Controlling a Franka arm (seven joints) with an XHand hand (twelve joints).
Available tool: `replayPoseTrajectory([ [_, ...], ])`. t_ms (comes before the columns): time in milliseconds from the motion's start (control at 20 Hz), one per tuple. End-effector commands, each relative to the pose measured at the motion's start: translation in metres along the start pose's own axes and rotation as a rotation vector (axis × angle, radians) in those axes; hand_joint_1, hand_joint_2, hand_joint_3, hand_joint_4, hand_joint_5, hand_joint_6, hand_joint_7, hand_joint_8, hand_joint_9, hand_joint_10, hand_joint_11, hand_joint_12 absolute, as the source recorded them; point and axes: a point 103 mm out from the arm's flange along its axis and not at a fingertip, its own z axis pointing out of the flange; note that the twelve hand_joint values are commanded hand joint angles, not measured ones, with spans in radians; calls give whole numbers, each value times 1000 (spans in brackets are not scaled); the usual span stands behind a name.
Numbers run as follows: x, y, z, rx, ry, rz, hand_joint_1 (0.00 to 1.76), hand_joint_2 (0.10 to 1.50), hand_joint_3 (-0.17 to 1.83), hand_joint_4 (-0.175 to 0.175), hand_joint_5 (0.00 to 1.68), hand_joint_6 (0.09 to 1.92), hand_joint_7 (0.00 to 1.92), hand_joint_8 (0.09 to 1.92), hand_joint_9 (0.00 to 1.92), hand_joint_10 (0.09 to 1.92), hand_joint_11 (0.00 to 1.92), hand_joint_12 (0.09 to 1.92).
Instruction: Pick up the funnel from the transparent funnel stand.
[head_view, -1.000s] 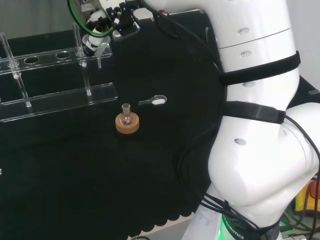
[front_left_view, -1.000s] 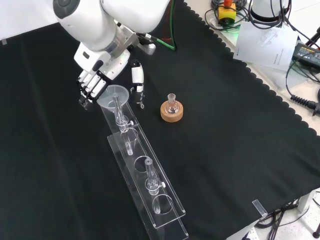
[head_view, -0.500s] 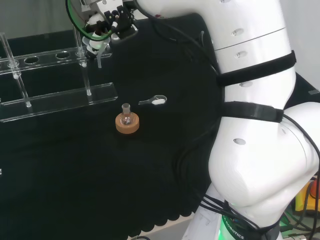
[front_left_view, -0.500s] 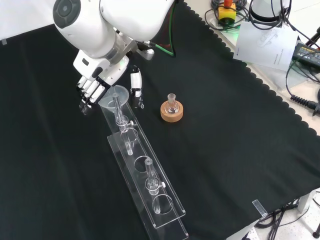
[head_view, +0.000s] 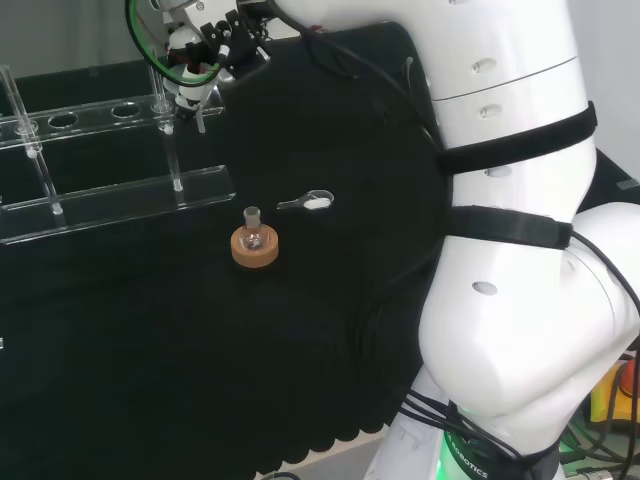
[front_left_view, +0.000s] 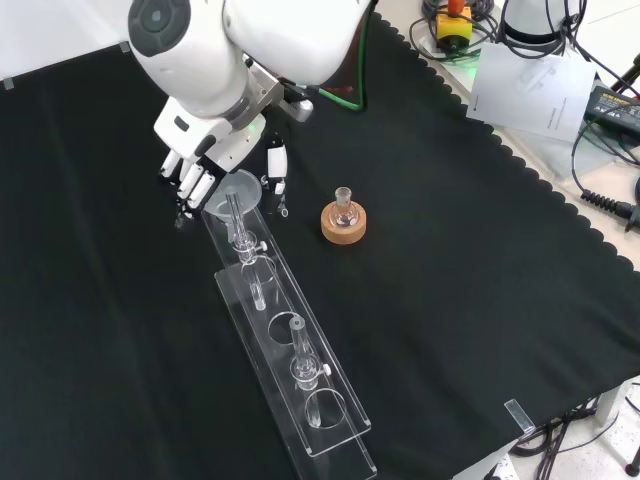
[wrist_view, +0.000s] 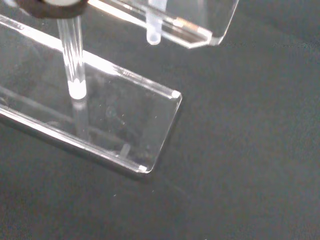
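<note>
The clear funnel (front_left_view: 240, 187) sits in the end hole of the transparent stand (front_left_view: 338, 392), its cone above the top plate. In the head view the funnel (head_view: 196, 78) is at the stand's (head_view: 100, 190) right end, just under my hand (head_view: 205, 45). From the front, my hand (front_left_view: 205, 158) hangs at the funnel's left rim, and its fingers (front_left_view: 195, 185) point down, nearly straight, right beside the cone. The thumb shows at the funnel's right side. The wrist view looks past the funnel's stem tip (wrist_view: 153, 33), poking below the top plate, onto the stand's base plate (wrist_view: 125, 120).
A cork ring with a small glass flask (front_left_view: 344, 220) stands right of the stand in the front view. A small white clip (front_left_view: 275, 162) lies between the ring and the funnel. Papers and cables (front_left_view: 540, 80) lie beyond the cloth's scalloped edge.
In the front view my hand has slid a little right, closer against the funnel's rim. In the head view it has shifted left and slightly down. The funnel still sits in the stand.
</note>
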Motion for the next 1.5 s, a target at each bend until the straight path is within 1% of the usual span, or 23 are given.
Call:
replayPoseTrajectory([
  [50,-3,-9,-26,-62,-73,23,754,774,364,-60,460,87,436,708,823,637,359,1360],
  [200,-7,-17,-43,-85,-94,32,767,760,407,-51,541,87,498,709,859,637,389,1345],
  [300,-11,-24,-54,-86,-98,40,773,755,424,-49,562,87,516,705,872,635,404,1337],
  [550,-22,-45,-75,-98,-86,64,778,751,442,-49,569,87,526,703,880,632,428,1330],
  [850,-35,-84,-96,-120,-76,94,776,742,466,-50,562,87,525,700,884,627,440,1317],
  [1200,-36,-130,-99,-130,-68,119,772,740,475,-52,553,87,520,699,887,626,444,1317],
  [1500,-33,-172,-83,-125,-46,132,770,736,484,-53,552,87,515,699,889,625,445,1315],
])
